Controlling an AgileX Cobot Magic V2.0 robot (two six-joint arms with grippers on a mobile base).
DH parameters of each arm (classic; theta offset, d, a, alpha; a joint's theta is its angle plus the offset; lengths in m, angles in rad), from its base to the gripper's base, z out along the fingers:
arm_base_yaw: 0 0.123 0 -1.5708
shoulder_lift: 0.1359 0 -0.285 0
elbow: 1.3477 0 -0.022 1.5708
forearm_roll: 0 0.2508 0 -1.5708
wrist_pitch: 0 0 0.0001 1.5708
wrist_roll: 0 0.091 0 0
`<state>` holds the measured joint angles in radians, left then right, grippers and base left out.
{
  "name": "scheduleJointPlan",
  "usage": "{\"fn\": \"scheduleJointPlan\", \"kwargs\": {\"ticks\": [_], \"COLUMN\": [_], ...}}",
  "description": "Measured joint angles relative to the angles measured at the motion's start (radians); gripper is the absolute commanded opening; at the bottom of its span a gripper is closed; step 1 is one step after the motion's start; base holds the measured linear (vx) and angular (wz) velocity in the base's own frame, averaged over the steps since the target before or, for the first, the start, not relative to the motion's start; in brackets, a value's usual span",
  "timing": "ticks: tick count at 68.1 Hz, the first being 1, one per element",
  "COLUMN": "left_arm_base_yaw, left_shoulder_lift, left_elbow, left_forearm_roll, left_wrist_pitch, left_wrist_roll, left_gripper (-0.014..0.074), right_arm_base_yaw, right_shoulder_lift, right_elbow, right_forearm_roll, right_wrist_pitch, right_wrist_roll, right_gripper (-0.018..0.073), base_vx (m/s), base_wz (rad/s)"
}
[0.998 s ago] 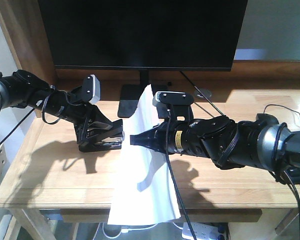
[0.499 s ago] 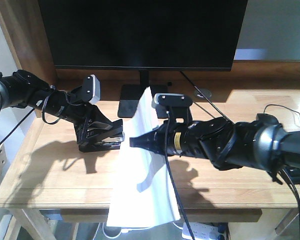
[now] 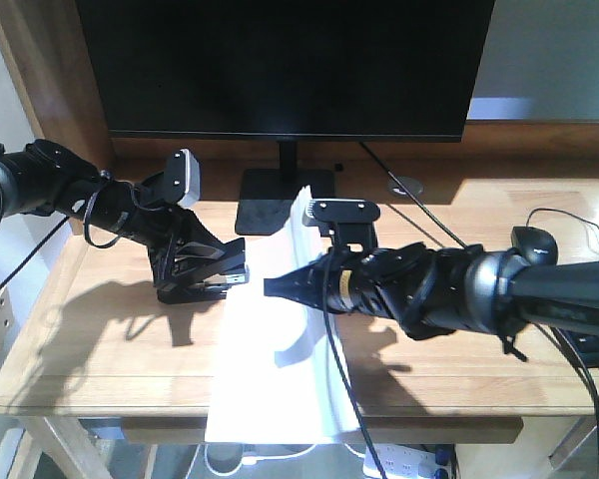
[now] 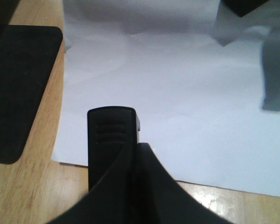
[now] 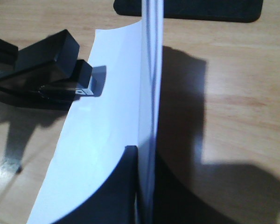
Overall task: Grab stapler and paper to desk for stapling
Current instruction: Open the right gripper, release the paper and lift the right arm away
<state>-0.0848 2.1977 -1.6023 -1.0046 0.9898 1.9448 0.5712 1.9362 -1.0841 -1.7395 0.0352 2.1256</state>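
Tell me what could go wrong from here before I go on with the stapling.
1. The paper hangs over the desk's front edge; if the right pincer lets go, it may slide off.
2. The paper is pinched on edge and curved, so the sheets may shift before the stapler bites.
3. A cable crosses the paper and could drag it.

There is one stapler (image 3: pixel 215 282) on the left, one desk (image 3: pixel 110 349) and one stack of paper (image 3: pixel 280 399) in the middle, its sheets too thin to count. Two arms show: the left arm (image 3: pixel 70 195) and the right arm (image 3: pixel 459 289). One monitor (image 3: pixel 280 60) stands far back, and one mouse (image 3: pixel 534 239) lies far right.
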Motion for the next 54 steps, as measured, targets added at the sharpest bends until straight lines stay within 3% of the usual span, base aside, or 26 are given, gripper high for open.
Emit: {"fn": "scheduleJointPlan", "kwargs": {"ticks": [54], "left_arm_base_yaw": [0.0], "left_shoulder_lift": [0.0], "left_elbow": [0.0], "left_forearm_roll": [0.0], "left_wrist_pitch": [0.0], "left_wrist_roll": [0.0], "left_gripper": [-0.0006], "right_arm_base_yaw": [0.0], "right_shoulder_lift": [0.203], "right_elbow": [-0.172], "right_forearm_roll": [0.017], "right_wrist_pitch": [0.058], "right_wrist_roll": [0.0], "right_gripper": [0.0032], "base_vx": [0.0], "base_wz": [0.0]}}
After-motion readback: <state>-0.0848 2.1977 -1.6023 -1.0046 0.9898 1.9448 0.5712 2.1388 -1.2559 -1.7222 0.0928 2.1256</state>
